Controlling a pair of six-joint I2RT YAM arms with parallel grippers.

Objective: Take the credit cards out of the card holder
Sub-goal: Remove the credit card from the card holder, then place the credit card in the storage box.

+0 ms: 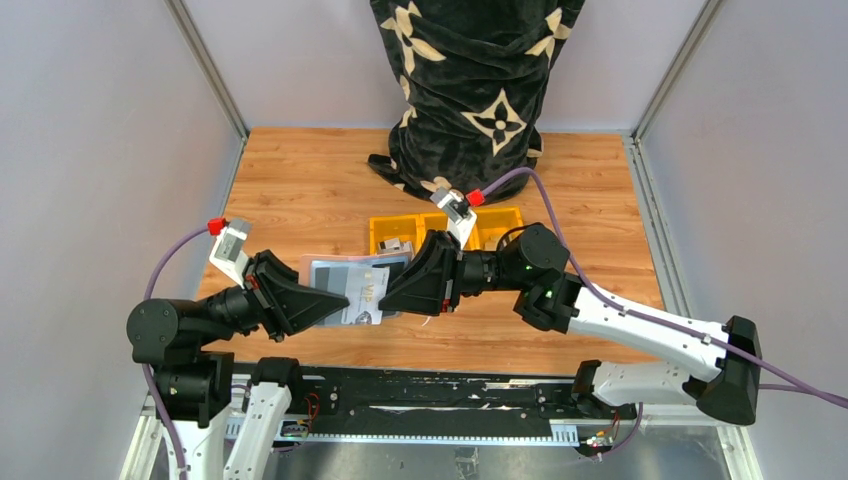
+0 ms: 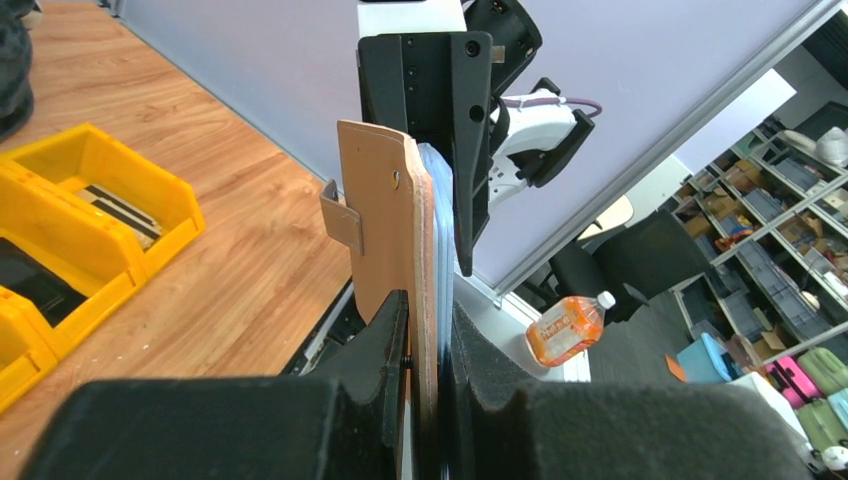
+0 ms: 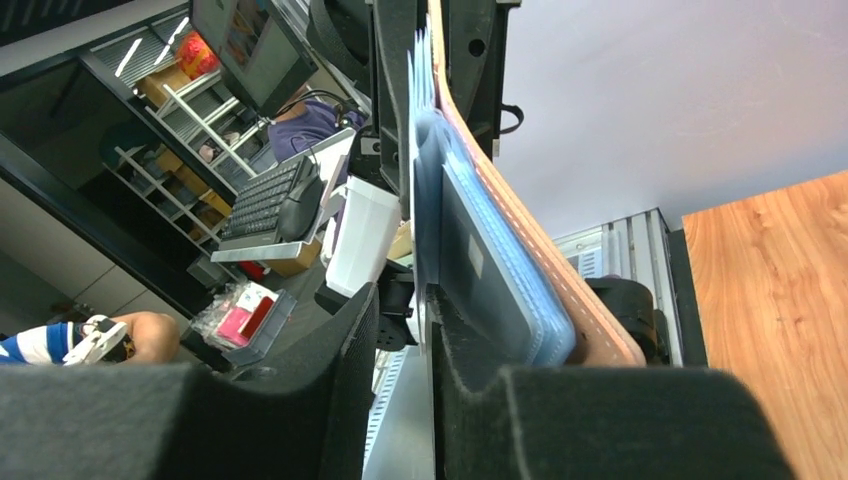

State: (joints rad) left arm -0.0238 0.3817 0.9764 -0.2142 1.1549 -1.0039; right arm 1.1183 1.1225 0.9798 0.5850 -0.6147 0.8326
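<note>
The taupe card holder is held roughly flat above the table, and my left gripper is shut on its left end. Clear bluish plastic sleeves are stacked against its upper face. From above, the sleeves show as a grey sheet between both grippers, with the left gripper at their left edge. My right gripper reaches in from the right. In the right wrist view its jaws stand a little apart. A thin card edge lies against the right finger, with a gap to the left finger. The sleeves and holder lie just right of that finger.
A yellow three-compartment tray sits just behind the grippers and shows at the left of the left wrist view. A black patterned cloth hangs at the table's back. Grey walls close off the sides.
</note>
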